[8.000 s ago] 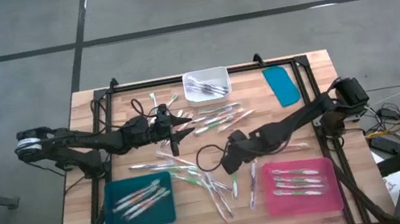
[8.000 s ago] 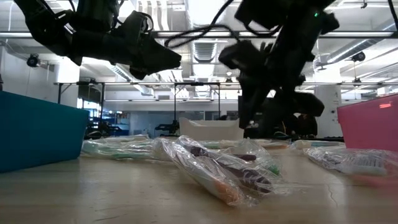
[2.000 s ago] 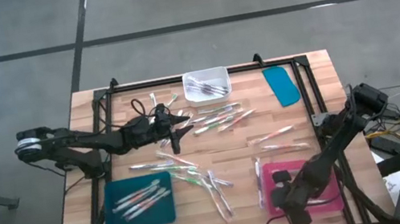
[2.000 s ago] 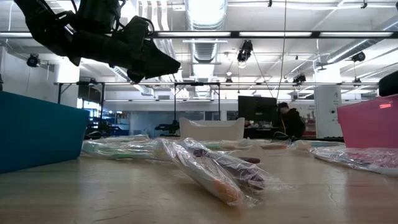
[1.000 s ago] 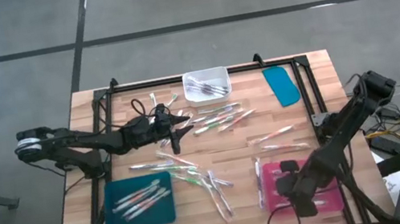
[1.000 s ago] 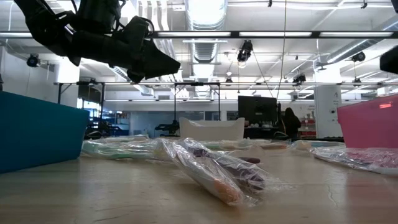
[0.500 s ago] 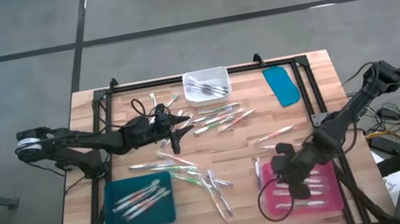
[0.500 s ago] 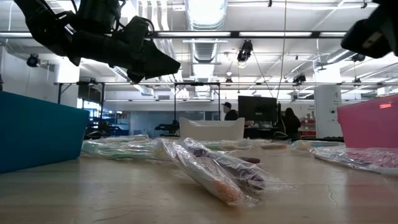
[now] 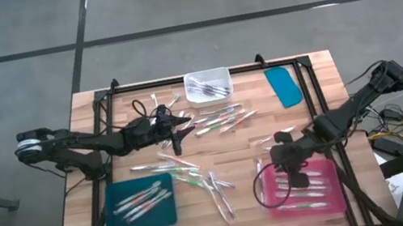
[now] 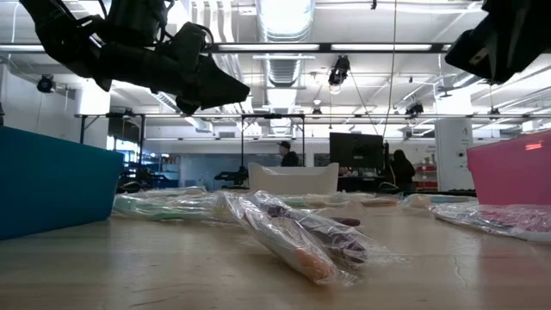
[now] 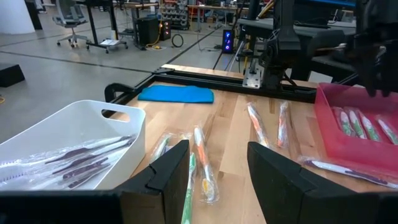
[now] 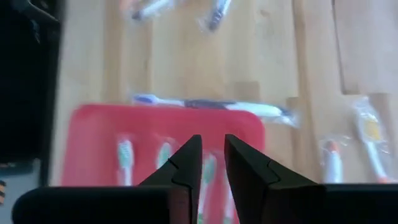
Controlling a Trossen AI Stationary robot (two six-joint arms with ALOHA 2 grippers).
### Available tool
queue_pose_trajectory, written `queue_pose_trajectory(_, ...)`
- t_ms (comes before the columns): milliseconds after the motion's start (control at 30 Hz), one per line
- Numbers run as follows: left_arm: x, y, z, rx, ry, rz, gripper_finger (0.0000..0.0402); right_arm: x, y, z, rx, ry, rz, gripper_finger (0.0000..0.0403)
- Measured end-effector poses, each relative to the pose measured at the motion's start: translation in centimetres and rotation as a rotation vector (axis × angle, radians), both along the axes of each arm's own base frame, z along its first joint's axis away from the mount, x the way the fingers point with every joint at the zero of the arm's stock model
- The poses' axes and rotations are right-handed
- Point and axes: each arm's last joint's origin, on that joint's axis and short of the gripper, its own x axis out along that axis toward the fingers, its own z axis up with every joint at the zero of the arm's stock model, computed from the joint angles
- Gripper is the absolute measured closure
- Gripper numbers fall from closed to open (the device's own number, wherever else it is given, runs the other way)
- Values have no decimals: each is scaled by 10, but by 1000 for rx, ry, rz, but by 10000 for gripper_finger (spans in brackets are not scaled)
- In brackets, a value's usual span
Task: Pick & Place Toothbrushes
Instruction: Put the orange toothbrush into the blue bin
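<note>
Above the pink tray [image 9: 331, 200], at its inner edge, we see the right gripper [image 9: 281, 155] with its fingers [image 12: 186, 163] drawn narrow and nothing between them; in the right wrist view the wrapped toothbrushes in the tray [image 12: 163, 154] lie below the fingertips, apart from them, and one more wrapped brush [image 12: 211, 106] lies on the wood just beyond the tray's rim. Over the middle of the table [image 9: 317, 69] the left gripper [image 9: 177, 130] hangs with its fingers [image 11: 171, 167] parted and empty, above the scattered toothbrushes [image 9: 219, 118], which lie on the boards below and ahead of it without touching it.

We count three containers. The pink tray holds several toothbrushes laid side by side. The teal tray [image 9: 121, 222], at the near left, holds a few more [image 9: 144, 200]. The small white bin [image 9: 207, 76], at the far edge, has several darker wrapped brushes in it [image 11: 74, 160]. A flat blue lid or pad [image 9: 283, 85] lies beside the bin with nothing on it. Most of the loose brushes are spread between the bin and the two trays, some near the table's middle and some close to the front edge [image 9: 220, 200].

Compared with a second ago, we find the right arm has drawn back from the tray's near end toward its inner edge, and its fingers have narrowed. The left arm has not shifted, and the loose brushes lie as they did.
</note>
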Motion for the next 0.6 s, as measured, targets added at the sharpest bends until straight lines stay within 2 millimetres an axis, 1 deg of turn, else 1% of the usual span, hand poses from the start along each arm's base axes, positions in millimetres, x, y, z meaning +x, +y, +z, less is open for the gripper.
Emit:
queue_pose_trajectory(67, 0, 0, 0, 0, 0, -1, 234, -3, -6, -1, -44, 51, 6, 328)
queue_pose_trajectory(167, 0, 0, 0, 0, 0, 0, 234, -8, -16, -3, -130, 117, -34, 320)
queue_pose_trajectory(300, 0, 0, 0, 0, 0, 0, 234, -10, -26, -5, -230, 150, -85, 308)
queue_pose_trajectory(467, 0, 0, 0, 0, 0, 0, 234, -9, -39, -7, -306, 164, -150, 293)
queue_pose_trajectory(600, 0, 0, 0, 0, 0, 0, 234, -7, -50, -11, -320, 190, -206, 281)
